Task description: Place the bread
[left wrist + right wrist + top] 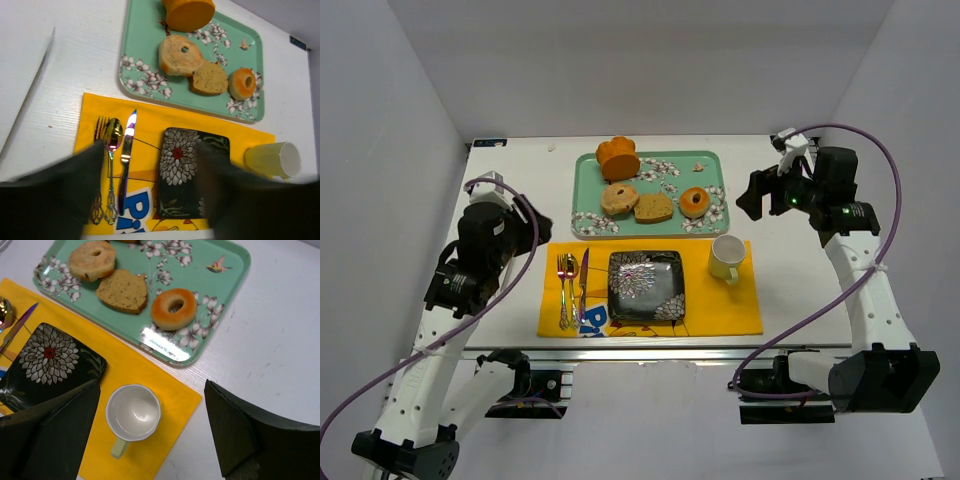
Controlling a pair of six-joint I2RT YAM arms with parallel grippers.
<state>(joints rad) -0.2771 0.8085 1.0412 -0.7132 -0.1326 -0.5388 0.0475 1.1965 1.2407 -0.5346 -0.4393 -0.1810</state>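
Teal tray far holds bagel, slice, donut; black plate near. Left gripper and right gripper spread, empty. Pre-grasp; next probably: right descends onto donut.

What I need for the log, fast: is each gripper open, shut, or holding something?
Left gripper: open, holding nothing.
Right gripper: open, holding nothing.

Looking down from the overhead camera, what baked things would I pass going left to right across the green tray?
bagel → brown-crusted slice → ring donut. The orange cake sits behind the bagel, so I left it out.
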